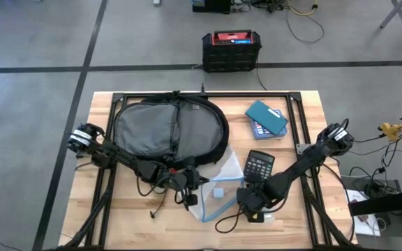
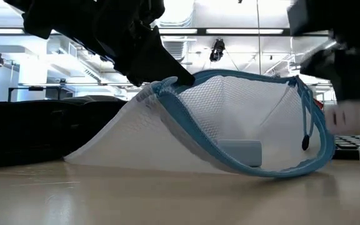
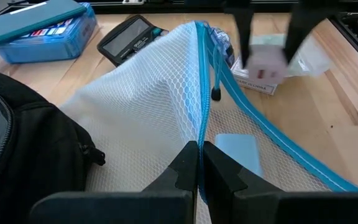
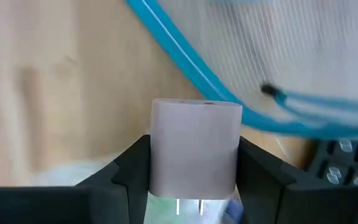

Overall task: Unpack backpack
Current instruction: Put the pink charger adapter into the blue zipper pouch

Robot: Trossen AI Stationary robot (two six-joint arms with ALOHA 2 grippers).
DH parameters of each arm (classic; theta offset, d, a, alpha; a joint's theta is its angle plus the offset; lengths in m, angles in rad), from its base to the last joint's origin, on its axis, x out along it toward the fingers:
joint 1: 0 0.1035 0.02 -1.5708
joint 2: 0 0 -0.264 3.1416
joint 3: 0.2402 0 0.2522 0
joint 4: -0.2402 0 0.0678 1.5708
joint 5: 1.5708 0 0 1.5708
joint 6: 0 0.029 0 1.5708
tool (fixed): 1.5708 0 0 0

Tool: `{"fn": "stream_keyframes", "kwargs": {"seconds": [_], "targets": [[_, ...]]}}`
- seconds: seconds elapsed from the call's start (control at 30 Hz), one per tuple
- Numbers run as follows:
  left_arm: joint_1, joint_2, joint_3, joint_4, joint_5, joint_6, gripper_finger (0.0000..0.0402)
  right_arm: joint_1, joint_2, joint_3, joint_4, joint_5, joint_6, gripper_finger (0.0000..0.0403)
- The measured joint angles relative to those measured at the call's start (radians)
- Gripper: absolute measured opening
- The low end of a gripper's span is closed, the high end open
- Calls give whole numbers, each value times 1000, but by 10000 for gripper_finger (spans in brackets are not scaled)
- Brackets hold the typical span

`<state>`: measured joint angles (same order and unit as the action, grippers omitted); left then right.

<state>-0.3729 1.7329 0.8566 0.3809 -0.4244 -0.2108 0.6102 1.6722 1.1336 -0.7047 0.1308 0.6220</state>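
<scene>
The wooden counter [image 1: 138, 216] fills my overhead frame, grey floor above it. The backpack [image 1: 169, 129] lies flat in the centre-left, near the counter's upper edge. My left claw [image 3: 199, 163], pressed together, pinches the blue rim of the mesh pouch [image 1: 218, 189] at lower centre. My right claw [image 4: 194, 180], lower right of centre, grips a white plug adapter [image 4: 195, 146] just beside the pouch. A calculator [image 1: 259, 166] sits to the right.

A robotics lab or workshop: a wooden table [image 1: 152, 223] on a grey concrete floor [image 1: 33, 42] marked with dark tape lines; loose cables [image 1: 302, 17] trailing; bright strip ceiling lights [image 2: 249, 31] overhead.
</scene>
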Motion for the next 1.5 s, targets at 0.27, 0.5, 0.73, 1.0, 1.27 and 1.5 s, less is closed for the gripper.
{"fn": "stream_keyframes", "kwargs": {"seconds": [0.27, 0.5, 0.73, 1.0, 1.27, 1.5], "targets": [[0, 0, 0, 3, -2, 0, 0, -58, 36, 12, 272, 40, -119, 164], [0, 0, -1, 38, -2, 1, 0, -147, 119, 31, 337, 134, -172, 198], [0, 0, -1, 57, -1, 6, 0, -163, 116, 73, 224, 130, -165, 278], [0, 0, -1, 69, 8, 7, 0, -44, 110, 204, -1, 126, -206, 297], [0, 0, -1, 64, 11, -7, 0, 92, 105, 217, -204, 97, 5, 269], [0, 0, -1, 64, 19, -7, 0, 154, 103, 126, -229, -1, 230, 235]]}}
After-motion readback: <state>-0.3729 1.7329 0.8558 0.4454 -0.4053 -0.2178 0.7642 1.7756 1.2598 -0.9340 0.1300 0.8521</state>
